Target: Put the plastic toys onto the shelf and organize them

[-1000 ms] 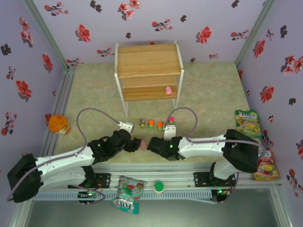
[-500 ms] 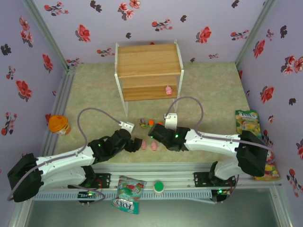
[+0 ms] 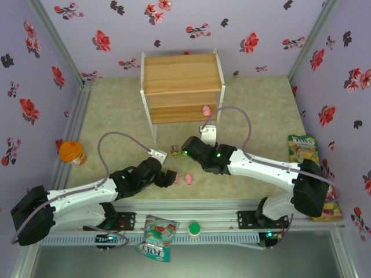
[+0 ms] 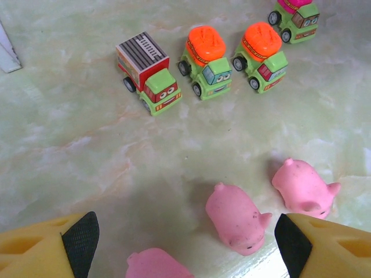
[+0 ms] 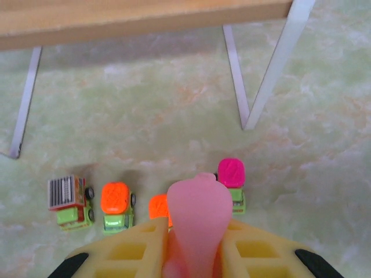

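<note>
My right gripper (image 3: 188, 149) is shut on a pink pig (image 5: 198, 223) and hangs over the row of toy cars: a striped truck (image 4: 148, 78), two orange-topped cars (image 4: 206, 66) (image 4: 264, 55) and a pink-topped car (image 5: 232, 179). My left gripper (image 3: 167, 175) is open and low over the floor. Three pigs lie near it: one between its fingers (image 4: 237, 219), one to the right (image 4: 302, 188) and one at the bottom edge (image 4: 156, 265). Another pig (image 3: 206, 110) stands on the lower board of the wooden shelf (image 3: 182, 74).
A round orange-topped item (image 3: 72, 152) sits at the left wall. Snack bags lie at the near edge (image 3: 157, 237) and along the right wall (image 3: 302, 149) (image 3: 324, 202). A green round thing (image 3: 194, 229) rests on the front rail. The shelf's white legs (image 5: 269, 69) stand just beyond the cars.
My right gripper has lifted away from the left gripper with a pig and moved toward the shelf, over the cars. Two pigs now show on the floor. The left arm has barely moved.
</note>
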`<state>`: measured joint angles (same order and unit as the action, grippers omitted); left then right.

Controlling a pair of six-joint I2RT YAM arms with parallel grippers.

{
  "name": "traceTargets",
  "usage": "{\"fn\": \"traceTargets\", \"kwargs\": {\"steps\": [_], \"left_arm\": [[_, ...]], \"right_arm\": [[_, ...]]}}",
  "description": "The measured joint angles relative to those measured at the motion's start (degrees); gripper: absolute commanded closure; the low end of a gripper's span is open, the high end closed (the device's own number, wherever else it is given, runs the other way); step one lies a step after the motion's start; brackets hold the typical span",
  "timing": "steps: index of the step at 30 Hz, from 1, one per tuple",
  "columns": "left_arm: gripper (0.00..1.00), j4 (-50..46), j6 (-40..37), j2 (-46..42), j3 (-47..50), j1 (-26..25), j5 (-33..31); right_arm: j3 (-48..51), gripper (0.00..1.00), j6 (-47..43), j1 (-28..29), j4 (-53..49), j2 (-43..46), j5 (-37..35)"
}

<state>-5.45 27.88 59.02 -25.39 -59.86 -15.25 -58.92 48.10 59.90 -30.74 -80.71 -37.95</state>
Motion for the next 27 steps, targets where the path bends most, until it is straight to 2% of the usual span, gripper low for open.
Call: {"fn": "traceTargets", "kwargs": {"steps": [7, 27], "left_arm": [[0.16, 0.55, -0.15, 0.00, 0.00, 0.00, 0.48], [0.16, 0.70, -0.17, -0.92, 0.00, 0.00, 0.94]], "right_arm": [[-4.46, 0.76, -4.24, -3.85, 0.90, -1.97, 0.28], [-13.44, 0.75, -11.23, -9.84, 5.25, -9.25, 2.60]]}}
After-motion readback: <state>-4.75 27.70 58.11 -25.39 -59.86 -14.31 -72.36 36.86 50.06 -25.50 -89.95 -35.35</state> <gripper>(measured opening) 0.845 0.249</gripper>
